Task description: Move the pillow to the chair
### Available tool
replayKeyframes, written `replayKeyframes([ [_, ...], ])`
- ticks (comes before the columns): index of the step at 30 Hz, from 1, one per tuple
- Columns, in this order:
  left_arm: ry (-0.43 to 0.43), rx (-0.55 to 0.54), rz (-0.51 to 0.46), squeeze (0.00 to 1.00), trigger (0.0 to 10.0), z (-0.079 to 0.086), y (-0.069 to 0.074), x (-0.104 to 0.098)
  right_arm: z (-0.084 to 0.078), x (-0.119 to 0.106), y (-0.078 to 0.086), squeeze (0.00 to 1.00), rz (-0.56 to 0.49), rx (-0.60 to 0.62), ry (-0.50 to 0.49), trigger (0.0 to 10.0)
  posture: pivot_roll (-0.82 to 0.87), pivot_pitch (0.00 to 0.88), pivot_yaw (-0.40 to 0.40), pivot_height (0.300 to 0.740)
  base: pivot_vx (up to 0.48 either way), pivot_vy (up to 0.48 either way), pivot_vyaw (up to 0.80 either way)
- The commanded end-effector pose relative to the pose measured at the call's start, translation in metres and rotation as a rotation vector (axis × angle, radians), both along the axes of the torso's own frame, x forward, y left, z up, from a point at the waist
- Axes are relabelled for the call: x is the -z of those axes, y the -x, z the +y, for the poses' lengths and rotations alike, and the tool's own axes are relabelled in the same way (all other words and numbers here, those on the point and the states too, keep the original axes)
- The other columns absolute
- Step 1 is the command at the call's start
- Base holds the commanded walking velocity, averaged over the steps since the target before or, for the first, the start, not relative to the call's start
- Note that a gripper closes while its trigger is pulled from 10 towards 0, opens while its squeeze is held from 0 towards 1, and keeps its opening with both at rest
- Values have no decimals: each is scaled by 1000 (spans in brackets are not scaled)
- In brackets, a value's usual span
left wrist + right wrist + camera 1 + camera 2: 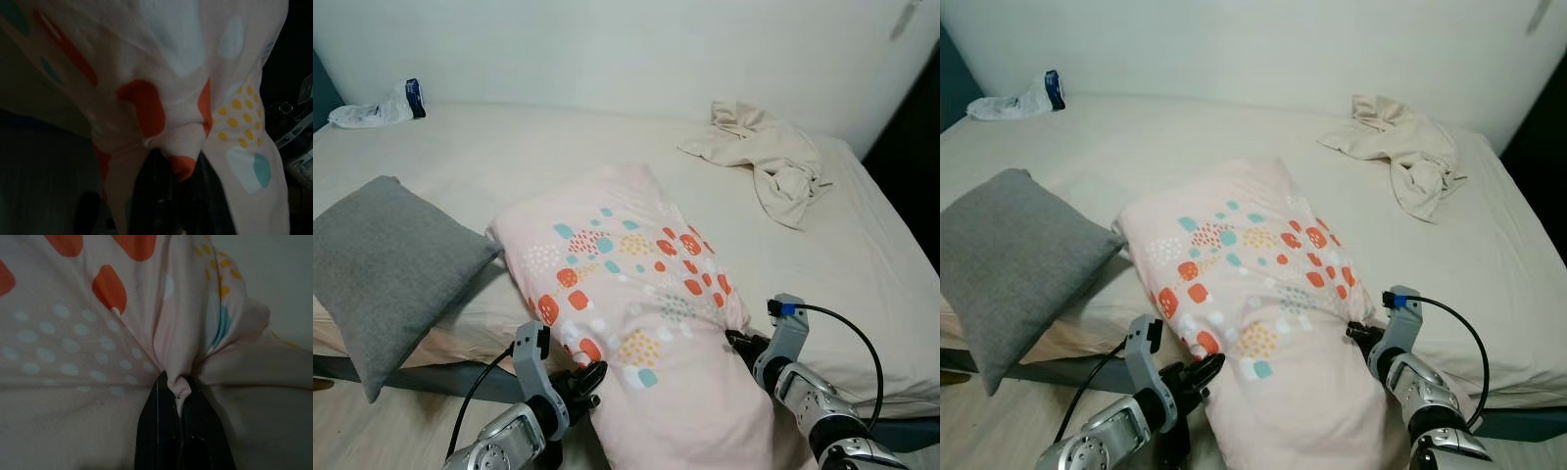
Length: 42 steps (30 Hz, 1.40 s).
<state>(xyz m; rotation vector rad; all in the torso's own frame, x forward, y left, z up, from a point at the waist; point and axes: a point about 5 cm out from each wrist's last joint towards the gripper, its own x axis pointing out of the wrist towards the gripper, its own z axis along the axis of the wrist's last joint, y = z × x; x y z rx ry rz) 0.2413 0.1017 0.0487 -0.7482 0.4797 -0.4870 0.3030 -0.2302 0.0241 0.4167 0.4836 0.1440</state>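
Note:
A long pale pink pillow with orange, teal and yellow spots lies on the bed, its near end hanging over the front edge. My left gripper is shut on a fold of its cover at the near left side; the pinched cloth bunches between the black fingers. My right gripper is shut on the pillow's near right edge, with a tuck of fabric squeezed between its fingers. The pillow stretches between both arms.
A grey pillow leans over the bed's front left edge. A crumpled beige cloth lies at the back right of the mattress. A plastic bag rests at the back left by the wall. Bare floor shows below.

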Motion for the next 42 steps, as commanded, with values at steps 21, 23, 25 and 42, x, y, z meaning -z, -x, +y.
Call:
replayKeyframes([
  [21, 359, 107, -418, 0, 275, -28, -25, -110, 20, -67, -32, 0, -425, -80, -187, 0, 52, 89, -36, 570, 0, 0, 0],
  [23, 390, 140, -512, 0, 7529, -28, -24, -131, 20, -86, -38, 0, -505, -89, -200, 0, 51, 77, -38, 580, 0, 0, 0],
  [25, 401, 152, -556, 0, 10000, -28, -24, -141, 21, -104, -43, 0, -573, -91, -207, 0, 50, 71, -42, 590, 0, 0, 0],
  [42, 273, -8, -641, 0, 10000, -6, -46, -160, 28, -162, -58, 0, -738, -102, -212, 0, 58, 31, -65, 655, 0, 0, 0],
])
